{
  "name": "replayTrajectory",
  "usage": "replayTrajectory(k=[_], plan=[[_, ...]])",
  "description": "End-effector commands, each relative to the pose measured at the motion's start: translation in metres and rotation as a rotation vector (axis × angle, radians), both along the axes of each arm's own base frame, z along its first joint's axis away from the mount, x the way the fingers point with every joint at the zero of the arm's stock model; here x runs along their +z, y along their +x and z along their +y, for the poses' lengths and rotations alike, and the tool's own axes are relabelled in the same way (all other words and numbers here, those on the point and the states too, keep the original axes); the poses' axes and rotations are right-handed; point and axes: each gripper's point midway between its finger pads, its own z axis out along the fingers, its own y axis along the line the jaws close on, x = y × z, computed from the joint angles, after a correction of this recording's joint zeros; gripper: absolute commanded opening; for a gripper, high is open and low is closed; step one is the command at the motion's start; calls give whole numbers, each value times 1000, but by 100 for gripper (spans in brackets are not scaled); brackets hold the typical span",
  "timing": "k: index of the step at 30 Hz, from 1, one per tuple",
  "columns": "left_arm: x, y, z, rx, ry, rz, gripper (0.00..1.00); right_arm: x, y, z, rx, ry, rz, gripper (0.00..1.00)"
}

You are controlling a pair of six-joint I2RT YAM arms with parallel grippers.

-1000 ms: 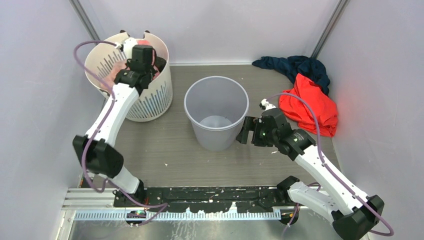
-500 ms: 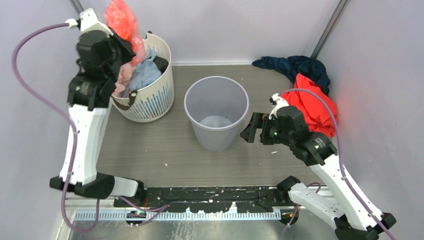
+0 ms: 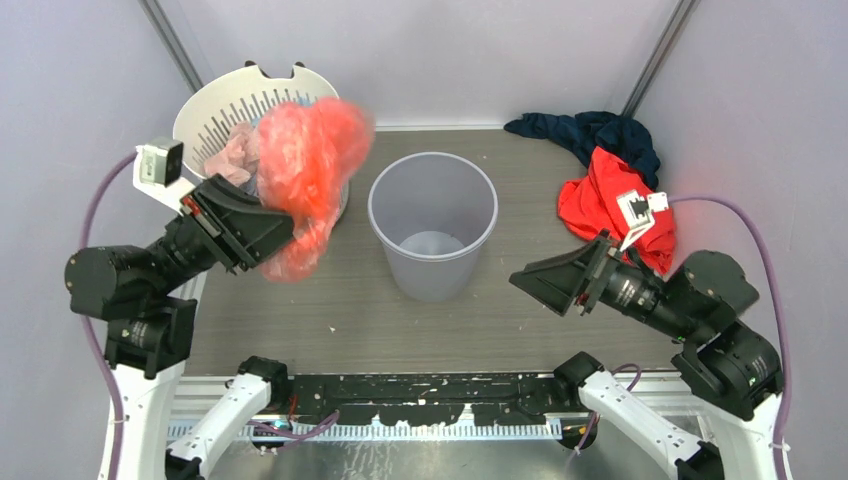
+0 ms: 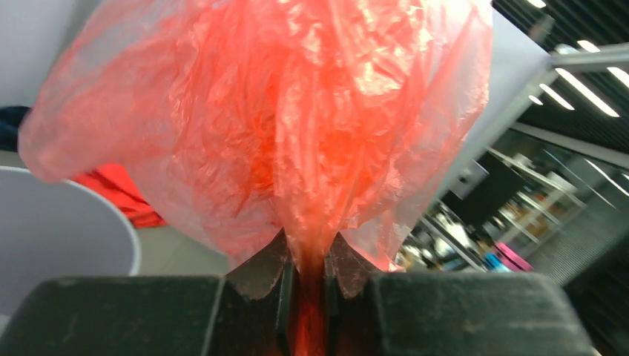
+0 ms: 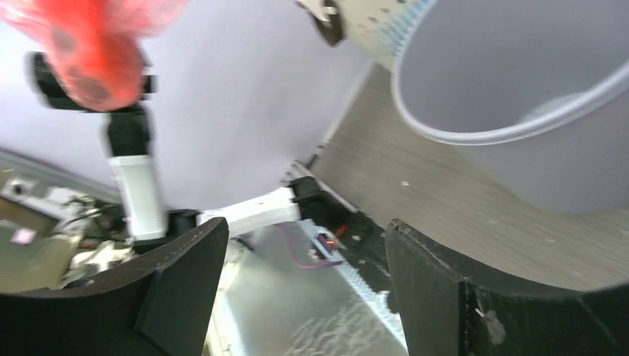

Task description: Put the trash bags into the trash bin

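A crinkly translucent red trash bag (image 3: 305,170) hangs in the air, between the white basket and the trash bin. My left gripper (image 3: 268,232) is shut on its gathered neck; in the left wrist view the film (image 4: 282,111) balloons above the pinching jaws of that gripper (image 4: 308,256). The light grey round trash bin (image 3: 440,280) stands upright mid-table with nothing visible inside, and its rim (image 4: 111,215) shows at lower left in that view. My right gripper (image 3: 540,283) is open and empty, raised to the right of the bin. The right wrist view shows this gripper (image 5: 304,230), the bin (image 5: 564,170) and the bag (image 5: 89,44).
A white slotted laundry basket (image 3: 215,110) with pale pink cloth (image 3: 232,152) stands at the back left, partly behind the bag. A red-orange garment (image 3: 600,200) and a navy cloth (image 3: 590,130) lie at the back right. Walls close in on three sides.
My left arm has pulled the red bag up out of the basket and swung it right, toward the bin. My right arm has drawn back from the bin and risen.
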Motion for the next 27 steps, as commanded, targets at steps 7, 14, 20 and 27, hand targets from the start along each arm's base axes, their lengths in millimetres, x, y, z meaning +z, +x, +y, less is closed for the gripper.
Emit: replayTrajectory(k=[7,14,20,27], plan=[[-1,-95,-3,-438,-103,-87,15,59,-7,36,175,302,97,67],[-31,-38,-27,-391,2,100,13,112,14,45,153,255,89,50],[-30,-20,-33,-365,22,122,11,118,28,51,136,243,89,40],[-25,7,-39,-281,43,109,9,76,44,57,135,80,119,44]])
